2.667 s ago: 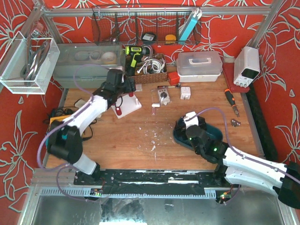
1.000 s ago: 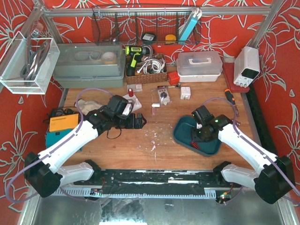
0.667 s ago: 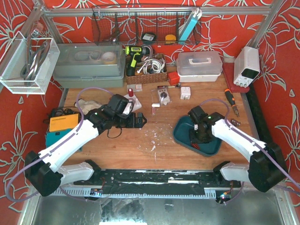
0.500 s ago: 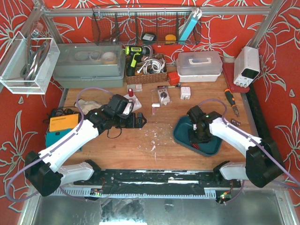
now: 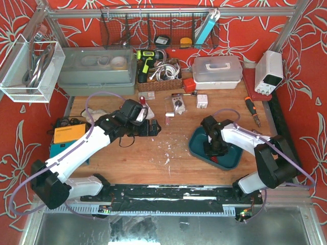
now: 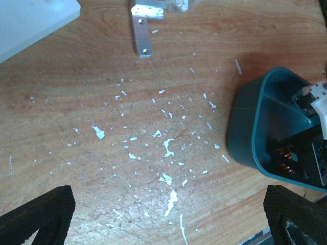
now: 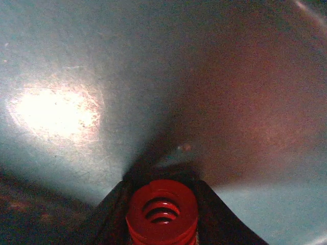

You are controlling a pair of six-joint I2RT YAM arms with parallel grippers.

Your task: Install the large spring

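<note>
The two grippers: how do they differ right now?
The left gripper stands wide open and empty; the right gripper is closed on the red spring. The left gripper hangs over bare table; the right gripper reaches down into the teal tray. Both have two black fingers.

The tray point(image 5: 194, 145) lies on the right half of the table point(image 5: 153, 166). The large spring point(image 7: 162, 209) sits inside the tray, between the fingers of the right gripper point(image 5: 213, 151). The left gripper point(image 5: 153, 127) hangs left of the tray, over the table's middle. Behind the tray, at the far edge, stands a lidded box point(image 5: 217, 71). A screwdriver point(image 5: 251, 109) lies to the tray's far right.
</note>
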